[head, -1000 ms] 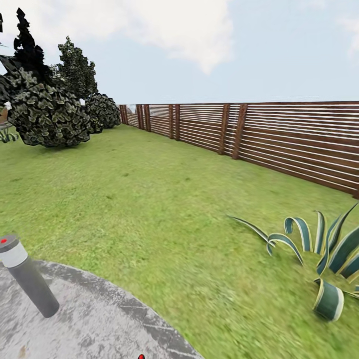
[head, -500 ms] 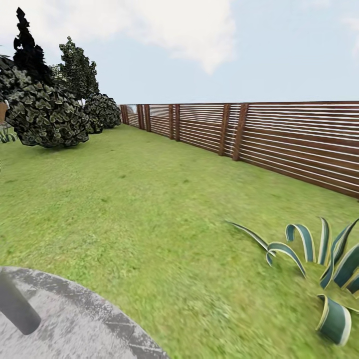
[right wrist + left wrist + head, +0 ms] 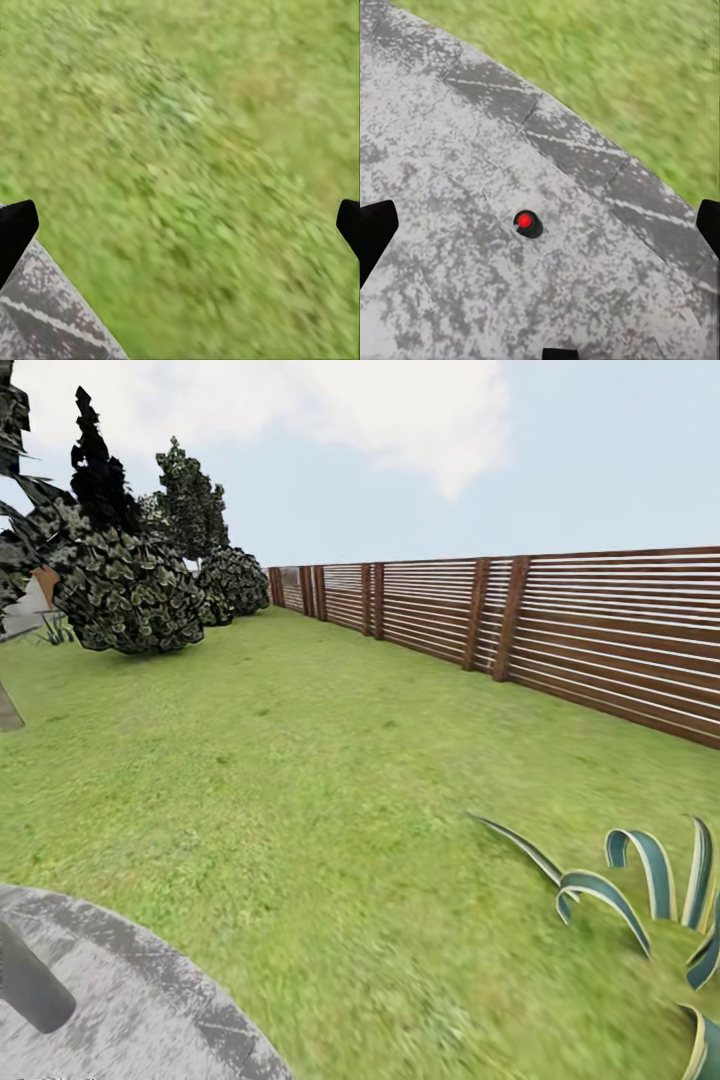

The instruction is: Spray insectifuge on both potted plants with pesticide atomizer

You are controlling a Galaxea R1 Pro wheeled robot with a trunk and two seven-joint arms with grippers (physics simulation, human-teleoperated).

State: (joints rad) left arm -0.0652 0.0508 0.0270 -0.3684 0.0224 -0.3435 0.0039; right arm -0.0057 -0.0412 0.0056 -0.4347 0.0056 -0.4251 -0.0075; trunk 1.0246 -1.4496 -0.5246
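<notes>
A: What does the head view show?
B: Green lawn (image 3: 330, 810), brown slat fence (image 3: 560, 640), and a dark cylindrical light post (image 3: 30, 985) on rough grey paving (image 3: 150, 1010) at lower left.

A: And the wrists?
B: Left fingers (image 3: 540, 221) spread wide, empty, above the atomizer's red-dotted top (image 3: 526, 223). Right fingers (image 3: 180, 221) equally wide, empty, over grass.

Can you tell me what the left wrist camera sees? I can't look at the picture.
A small dark bottle with a red dot on top, seen from straight above, stands on rough grey paving. Blurry green lawn runs along the paving's curved edge, and the left gripper is open, its two dark fingertips far apart on either side of the bottle.
</notes>
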